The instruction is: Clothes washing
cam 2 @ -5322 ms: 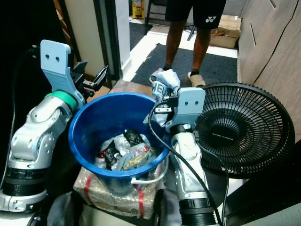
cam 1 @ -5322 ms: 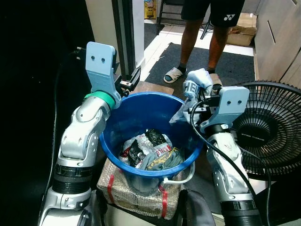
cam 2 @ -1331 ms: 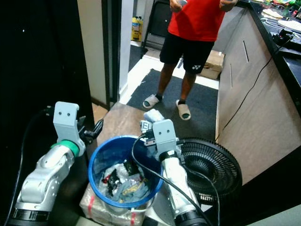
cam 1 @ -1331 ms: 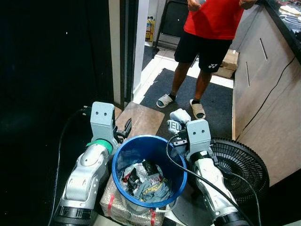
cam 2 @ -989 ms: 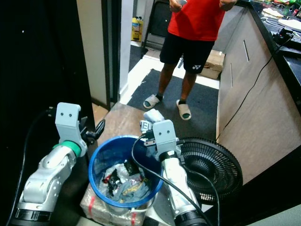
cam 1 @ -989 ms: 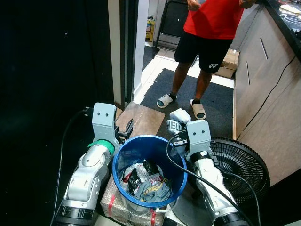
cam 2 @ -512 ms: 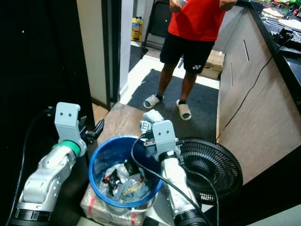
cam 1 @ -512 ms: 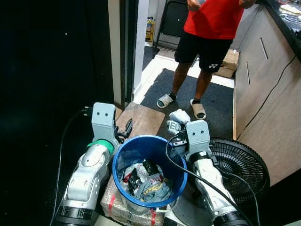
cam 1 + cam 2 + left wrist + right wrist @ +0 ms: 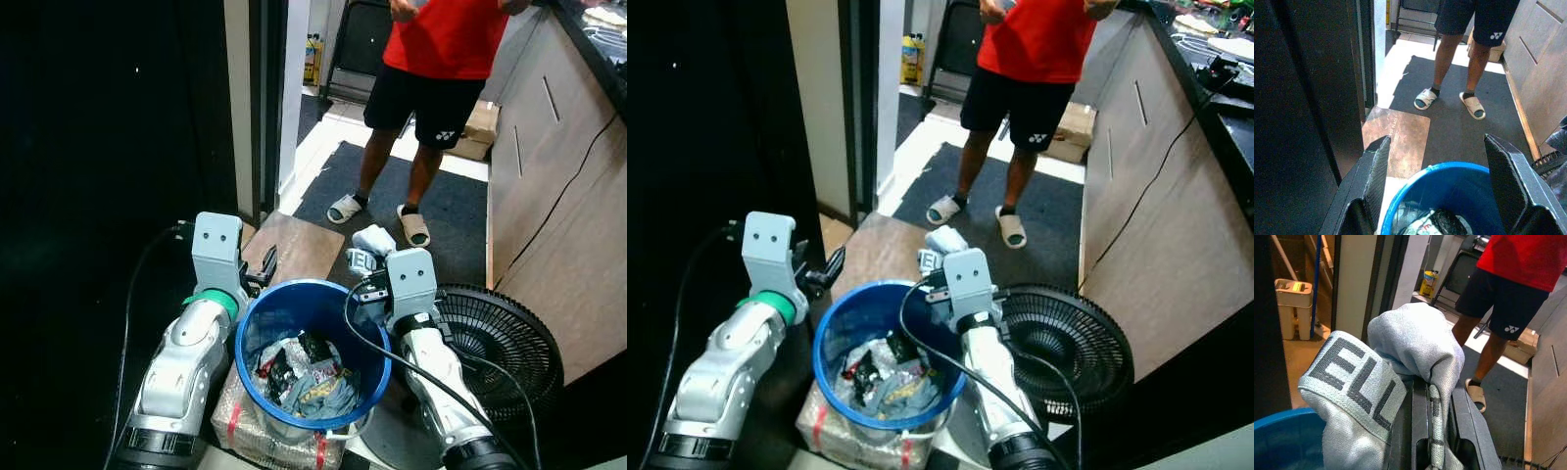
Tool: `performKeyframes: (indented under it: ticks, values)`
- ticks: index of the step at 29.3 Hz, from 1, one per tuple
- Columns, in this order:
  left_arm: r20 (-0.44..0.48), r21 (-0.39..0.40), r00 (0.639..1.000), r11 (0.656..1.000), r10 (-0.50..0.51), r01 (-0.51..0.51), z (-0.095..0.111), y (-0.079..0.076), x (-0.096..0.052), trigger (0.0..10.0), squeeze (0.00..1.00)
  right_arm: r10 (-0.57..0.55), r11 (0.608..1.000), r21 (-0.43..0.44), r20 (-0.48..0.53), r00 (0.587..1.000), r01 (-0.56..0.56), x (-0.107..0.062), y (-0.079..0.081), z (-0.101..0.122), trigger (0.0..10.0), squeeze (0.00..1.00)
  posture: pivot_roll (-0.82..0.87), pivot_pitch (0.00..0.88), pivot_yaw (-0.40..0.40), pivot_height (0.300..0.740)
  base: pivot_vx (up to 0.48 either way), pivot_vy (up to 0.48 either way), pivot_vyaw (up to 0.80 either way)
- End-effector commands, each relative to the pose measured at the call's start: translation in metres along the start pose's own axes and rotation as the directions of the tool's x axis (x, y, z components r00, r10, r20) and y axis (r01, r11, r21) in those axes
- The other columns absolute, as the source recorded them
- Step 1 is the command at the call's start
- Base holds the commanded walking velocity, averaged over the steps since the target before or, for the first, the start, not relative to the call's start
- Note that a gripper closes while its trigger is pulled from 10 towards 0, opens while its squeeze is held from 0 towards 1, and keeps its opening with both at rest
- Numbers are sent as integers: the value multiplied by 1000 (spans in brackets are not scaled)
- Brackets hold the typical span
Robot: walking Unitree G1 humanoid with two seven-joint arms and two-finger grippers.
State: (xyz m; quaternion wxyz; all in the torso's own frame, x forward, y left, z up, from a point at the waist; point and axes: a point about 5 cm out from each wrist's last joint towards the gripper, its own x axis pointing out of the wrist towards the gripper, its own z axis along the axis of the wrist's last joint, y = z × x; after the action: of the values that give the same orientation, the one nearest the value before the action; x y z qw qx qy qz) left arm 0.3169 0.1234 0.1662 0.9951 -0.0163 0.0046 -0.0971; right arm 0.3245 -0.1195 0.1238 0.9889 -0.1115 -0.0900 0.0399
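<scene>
1. Blue bucket (image 9: 263,318) between the two silver arms, set on a wrapped bundle (image 9: 245,426) bound with red tape.
2. Heap of crumpled clothes (image 9: 306,374) lying in the bottom of the bucket, well below the rim.
3. Right gripper (image 9: 1422,396) raised at the bucket's right rim, fingers pressed together on a light grey garment (image 9: 1400,357).
4. Garment bunched over the fingertips; grey band lettered "ELL" hanging toward the bucket's blue rim in the right wrist view; same garment (image 9: 367,247) seen above the bucket's far right edge from the head camera.
5. Left gripper (image 9: 1432,191) held at the bucket's left rim, fingers spread wide with nothing between them; bucket mouth visible between the two black fingers (image 9: 1374,174).
6. Black floor fan (image 9: 495,338) lying just beside the bucket on the right, its round grille behind the right arm.
7. Brown wooden board (image 9: 294,250) on the floor just beyond the bucket's far edge, next to a dark mat (image 9: 451,220).
8. Person in a red shirt, black shorts and slippers (image 9: 426,78) standing on the mat, well apart from the bucket.
9. Wood-panelled counter side (image 9: 549,176) along the right.
</scene>
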Motion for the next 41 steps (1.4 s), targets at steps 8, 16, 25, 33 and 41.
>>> performKeyframes:
  ticks: [8, 16, 25, 33, 41]
  values:
    - [-5, 10, 1000, 1000, -12, 12, -2, -2, 1, 10000, 0, -18, 1000, 3, -14, 1000, 18, -2, -3, -5, 10000, 0, 86, 0, -17, 740, -325, 0, 0]
    - [-4, 9, 1000, 1000, -8, 8, -1, -1, 1, 10000, 0, -18, 1000, 6, -14, 1000, 18, -2, -2, -6, 10000, 0, 88, 0, -15, 740, -239, 0, 0]
    - [-4, 8, 1000, 1000, -10, 10, -1, -2, 0, 10000, 0, -17, 1000, 13, -24, 1000, 17, -2, -2, -7, 10000, 0, 89, 1, -17, 740, 0, 0, -229]
    - [-5, 9, 1000, 1000, -11, 11, -2, -2, 0, 10000, 0, -18, 1000, 15, -24, 1000, 18, -2, -2, -8, 10000, 0, 89, 3, -16, 740, 0, 0, -800]
    - [-1, 9, 1000, 1000, -12, 12, 0, -1, 0, 10000, 0, -26, 999, 21, -5, 1000, 26, 1, -4, -2, 10000, 0, 90, 8, -13, 740, 0, 0, -800]
